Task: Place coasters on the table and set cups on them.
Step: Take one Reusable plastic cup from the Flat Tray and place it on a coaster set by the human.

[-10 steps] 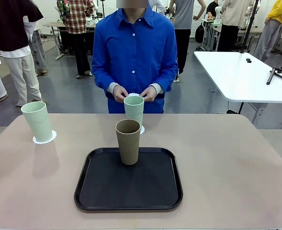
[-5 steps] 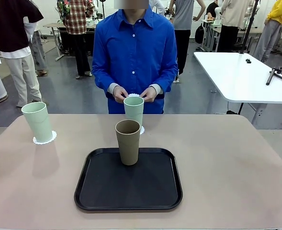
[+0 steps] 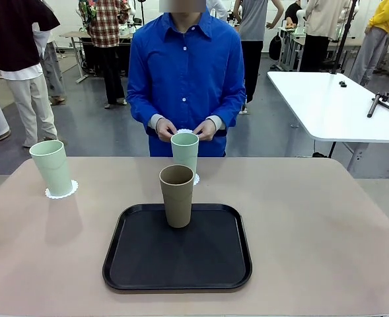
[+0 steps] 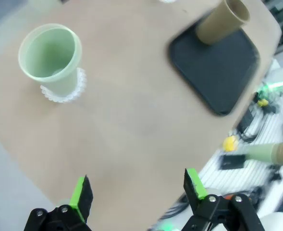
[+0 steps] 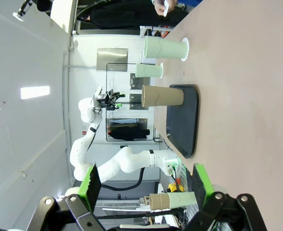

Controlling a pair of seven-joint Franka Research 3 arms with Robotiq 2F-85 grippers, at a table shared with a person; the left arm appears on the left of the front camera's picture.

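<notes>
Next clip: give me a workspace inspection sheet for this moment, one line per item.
Surface: beige table, no spills seen.
Job's things: left mint cup on the left coaster; far mint cup on the far coaster; brown cup upright on the black tray, no coaster; third coaster in the person's hands.
Clutter: tray at centre.
Hands: left hand open, empty; right hand open, empty.
Cables: nothing seen on the tabletop.
Surroundings: white table right rear; people standing beyond.
</notes>
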